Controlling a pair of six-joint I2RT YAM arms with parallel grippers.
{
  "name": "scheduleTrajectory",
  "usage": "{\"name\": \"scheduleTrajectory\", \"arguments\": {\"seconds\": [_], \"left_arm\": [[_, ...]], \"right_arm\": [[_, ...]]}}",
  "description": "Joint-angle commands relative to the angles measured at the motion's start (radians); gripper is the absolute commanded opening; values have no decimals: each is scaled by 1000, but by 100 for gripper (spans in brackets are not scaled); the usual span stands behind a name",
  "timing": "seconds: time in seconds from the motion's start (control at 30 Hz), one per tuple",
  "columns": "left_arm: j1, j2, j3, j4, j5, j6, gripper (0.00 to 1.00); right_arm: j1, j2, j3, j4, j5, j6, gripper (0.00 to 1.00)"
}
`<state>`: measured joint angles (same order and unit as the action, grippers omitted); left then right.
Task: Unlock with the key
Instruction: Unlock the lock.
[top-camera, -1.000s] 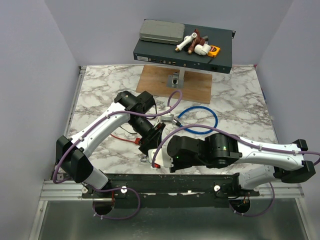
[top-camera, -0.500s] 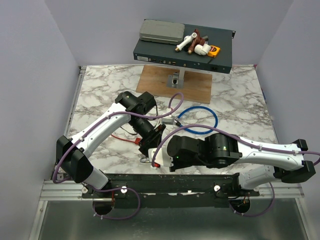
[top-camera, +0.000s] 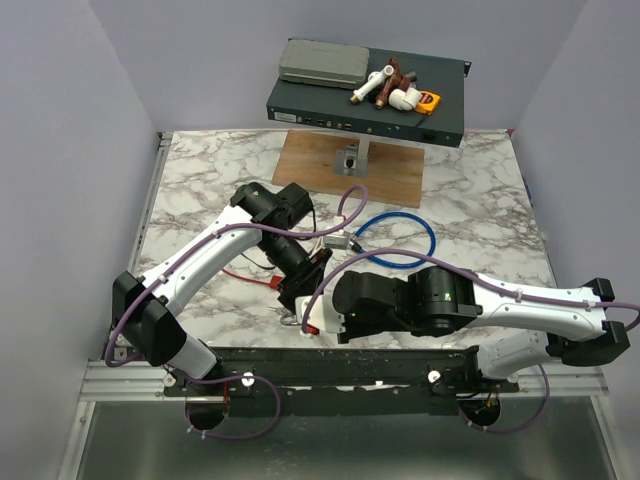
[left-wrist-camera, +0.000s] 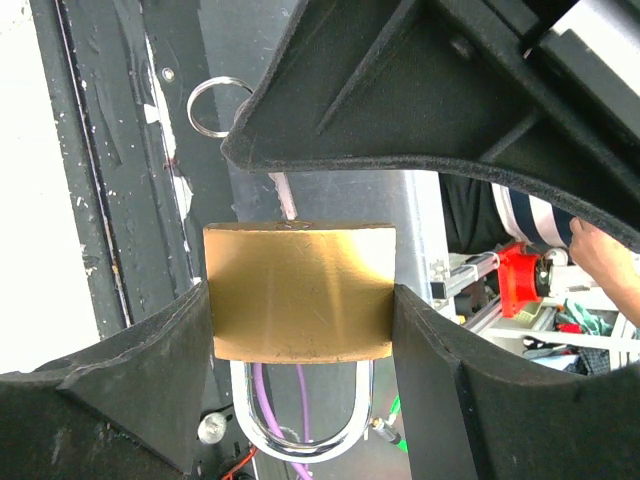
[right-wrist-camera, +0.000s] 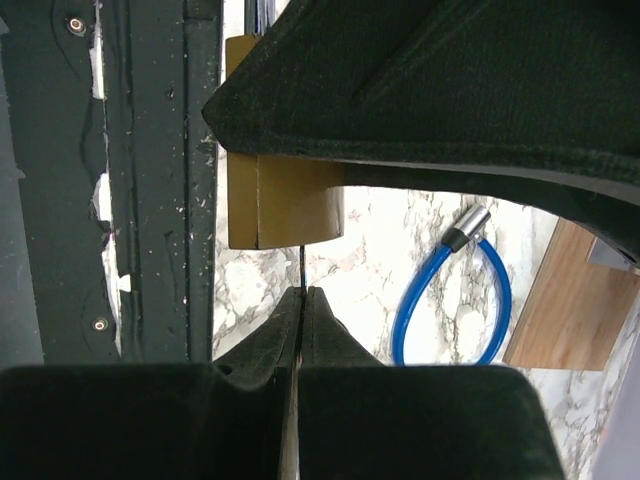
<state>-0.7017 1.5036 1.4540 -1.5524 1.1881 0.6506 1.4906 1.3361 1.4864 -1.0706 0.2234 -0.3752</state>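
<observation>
Working down from the marble table (top-camera: 200, 180): your left gripper (left-wrist-camera: 300, 340) clamps the brass padlock (left-wrist-camera: 298, 285) by its flanks, over the table's near edge, with the shackle (left-wrist-camera: 300, 425) seated. Your right gripper (right-wrist-camera: 300, 300) has its fingers pressed together on a thin blade, apparently the key (right-wrist-camera: 301, 268), which meets the padlock's base. The key ring (left-wrist-camera: 220, 105) hangs beside it. Risk, in my judgement: turning off-axis could bend the blade or slip it from the pinch, and smooth brass could rotate in the clamp.
</observation>
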Motion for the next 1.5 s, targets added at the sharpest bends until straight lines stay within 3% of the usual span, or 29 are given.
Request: {"name": "scheduleTrajectory", "arguments": {"seconds": [0.0,0.57,1.47], "left_arm": [[-3,-5,43,-67,69,-2,0],[-3,-4,43,-57,71,-18,0],[15,-18,-32,94,59,-200,0]], "right_arm": [[5,15,33,15,12,8,1],[7,36,50,26,23,20,1],[26,63,76,17,54,53,1]]}}
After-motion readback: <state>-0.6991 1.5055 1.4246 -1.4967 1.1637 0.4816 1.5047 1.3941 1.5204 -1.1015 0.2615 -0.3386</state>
